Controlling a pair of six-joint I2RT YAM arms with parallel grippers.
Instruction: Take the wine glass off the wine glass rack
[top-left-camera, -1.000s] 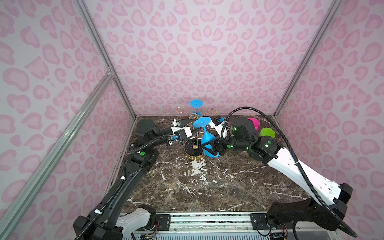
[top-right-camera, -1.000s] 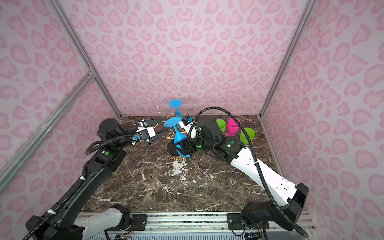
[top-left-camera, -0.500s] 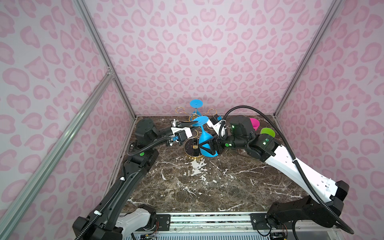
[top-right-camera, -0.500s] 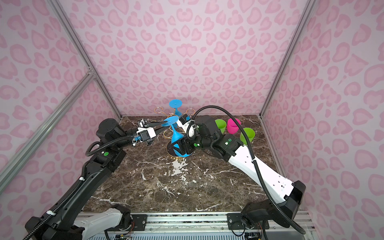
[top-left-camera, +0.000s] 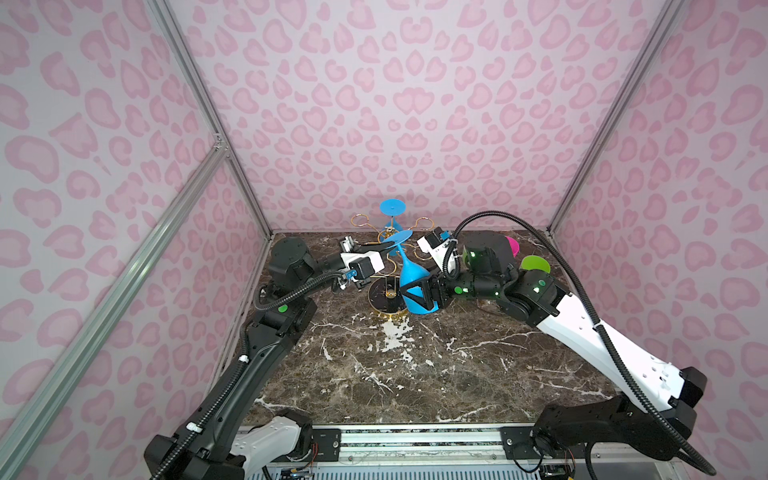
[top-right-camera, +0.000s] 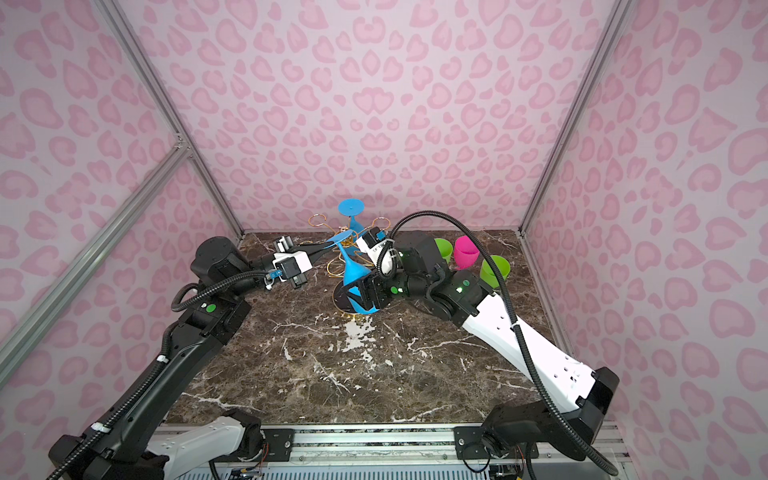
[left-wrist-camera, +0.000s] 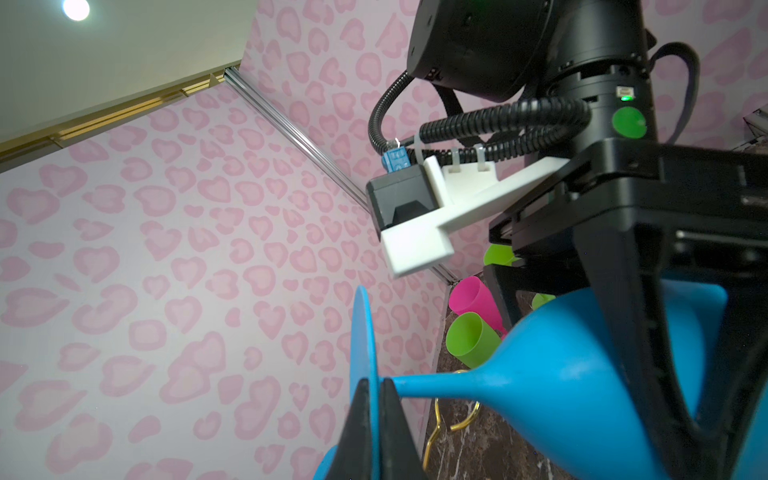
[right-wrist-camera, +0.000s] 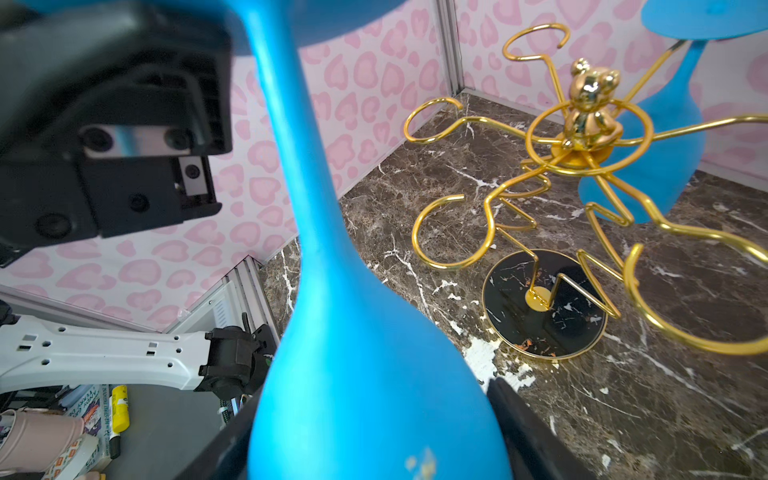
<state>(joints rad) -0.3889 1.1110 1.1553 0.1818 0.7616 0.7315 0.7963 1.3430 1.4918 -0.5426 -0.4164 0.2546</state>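
The blue wine glass (top-left-camera: 411, 278) (top-right-camera: 355, 272) hangs upside down and tilted, in front of the gold wire wine glass rack (top-left-camera: 361, 218) (right-wrist-camera: 582, 124), with its stem outside every loop. My left gripper (top-left-camera: 392, 248) (left-wrist-camera: 373, 390) is shut on the edge of the glass's flat foot. My right gripper (top-left-camera: 417, 291) (right-wrist-camera: 372, 390) holds the bowl (right-wrist-camera: 353, 374), one finger against each side, high above the table. A second blue wine glass (top-left-camera: 392, 208) (right-wrist-camera: 648, 137) hangs on a rear arm of the rack.
Two green cups (top-right-camera: 444, 247) (top-right-camera: 494, 268) and a pink cup (top-right-camera: 465, 251) stand at the back right, behind my right arm. The pink patterned walls close in right behind the rack. Marble tabletop (top-left-camera: 415, 374) stretches toward the front.
My left gripper has shut on the foot of the glass. The right gripper has moved up slightly, and the glass now leans more.
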